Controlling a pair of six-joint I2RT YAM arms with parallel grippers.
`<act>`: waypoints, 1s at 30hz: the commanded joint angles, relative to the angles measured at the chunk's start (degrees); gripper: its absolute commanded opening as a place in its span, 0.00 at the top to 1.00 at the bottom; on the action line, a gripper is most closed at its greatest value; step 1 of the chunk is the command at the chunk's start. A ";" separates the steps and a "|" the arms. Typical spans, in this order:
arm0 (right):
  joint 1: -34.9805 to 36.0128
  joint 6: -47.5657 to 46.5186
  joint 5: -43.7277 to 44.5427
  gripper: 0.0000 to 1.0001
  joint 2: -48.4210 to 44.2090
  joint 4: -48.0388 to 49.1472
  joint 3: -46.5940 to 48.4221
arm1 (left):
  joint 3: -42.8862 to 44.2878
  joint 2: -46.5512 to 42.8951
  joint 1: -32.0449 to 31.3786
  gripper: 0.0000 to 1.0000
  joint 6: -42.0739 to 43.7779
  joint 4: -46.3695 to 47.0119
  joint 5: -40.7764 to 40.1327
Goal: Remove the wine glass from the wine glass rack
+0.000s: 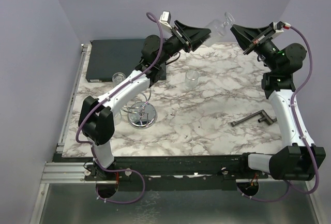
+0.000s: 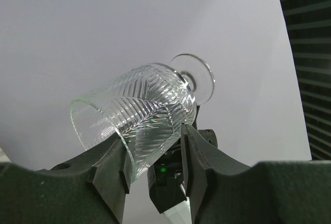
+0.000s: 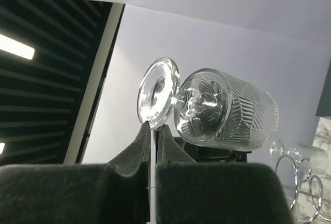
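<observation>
Marble table (image 1: 207, 115): fills the middle of the top view.

Wine glass rack (image 1: 142, 114): stands at the lower left of the table, under the left arm.

Wine glass (image 1: 220, 23): off the rack and held in the air at upper centre of the top view, lying on its side, well apart from the rack.

Left gripper (image 2: 155, 158): closing on the cut-pattern bowl, not yet gripping it.

Right gripper (image 3: 153, 133): jaws drawn to a thin slit, tips touching the lower rim of the glass's foot. The rim is pinched between them, and the contact is edge-on.

Assessment: removal appears done and a transfer or set-down remains. The right hold should not ease until the left hold is confirmed. A thin foot rim is a poor purchase, so the stem would be safer. Squeeze lightly, since the glass is brittle.
</observation>
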 commanded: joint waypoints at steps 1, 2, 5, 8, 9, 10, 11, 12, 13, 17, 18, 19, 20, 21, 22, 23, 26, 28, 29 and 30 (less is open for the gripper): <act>1.38 -7.89 -5.69 0.99 -0.35 -7.81 -3.45 | 0.82 -6.58 -1.83 0.89 1.67 5.24 -0.77; 1.38 -8.30 -5.60 0.99 -0.52 -8.20 -3.85 | 0.59 -6.83 -1.80 0.90 1.93 5.02 -0.93; 1.38 -9.42 -5.20 0.99 -0.93 -9.56 -4.97 | 0.51 -7.35 -1.86 0.92 2.97 3.81 -0.87; 1.38 -11.24 -4.68 1.00 -1.15 -11.58 -5.26 | 1.56 -7.65 -1.80 0.98 4.22 0.94 -0.53; 1.38 -12.00 -4.48 0.99 -1.22 -12.37 -5.16 | 1.91 -7.77 -1.87 1.00 4.92 -0.57 -0.51; 1.38 -13.10 -4.11 0.99 -1.39 -13.86 -4.82 | 2.25 -7.93 -1.93 1.00 5.63 -1.96 -0.54; 1.33 -14.10 -3.65 1.00 -1.45 -15.42 -4.29 | 2.74 -8.11 -2.02 1.00 6.63 -4.05 -0.67; 1.30 -15.56 -2.97 0.99 -1.63 -17.33 -3.76 | 3.06 -8.38 -2.05 1.00 7.72 -5.48 -0.87; 1.34 -16.95 -2.37 0.99 -1.75 -19.07 -3.17 | 3.32 -8.68 -2.14 1.00 8.57 -7.16 -1.08; 1.29 -27.80 2.75 0.93 -2.71 -34.98 3.01 | 6.68 -9.89 -2.55 1.00 14.93 -18.46 -3.17; 1.31 -30.48 4.78 0.86 -3.09 -38.58 4.48 | 7.94 -10.14 -2.74 1.00 17.25 -22.73 -4.16; 1.34 -33.49 6.69 0.79 -3.78 -43.08 5.81 | 9.86 -10.17 -3.08 1.00 19.47 -26.92 -5.23; 1.32 -36.04 9.41 0.71 -4.32 -46.57 6.80 | 11.54 -10.17 -3.48 1.00 21.98 -31.04 -6.07; 1.31 -39.14 12.35 0.65 -5.08 -50.62 7.72 | 12.97 -10.08 -4.10 1.00 24.29 -34.37 -7.54; 1.36 -41.20 14.91 0.58 -5.78 -53.39 7.99 | 14.43 -9.93 -4.58 1.00 26.24 -38.57 -8.65; 1.30 -43.15 17.91 0.50 -6.57 -56.12 7.75 | 15.91 -9.76 -5.20 1.00 28.44 -41.52 -9.81; 1.29 -47.70 24.60 0.31 -7.94 -60.90 6.60 | 19.04 -9.50 -7.07 1.00 33.16 -49.89 -13.64; 1.21 -49.63 28.43 0.22 -8.13 -62.80 5.51 | 20.97 -8.89 -8.14 1.00 35.90 -55.01 -15.84; 1.08 -50.24 29.80 0.17 -8.01 -63.44 5.17 | 21.81 -8.66 -8.73 1.00 37.34 -57.52 -16.70; 0.88 -50.84 30.50 0.13 -7.81 -63.85 4.81 | 23.43 -8.14 -9.52 1.00 38.54 -60.18 -18.30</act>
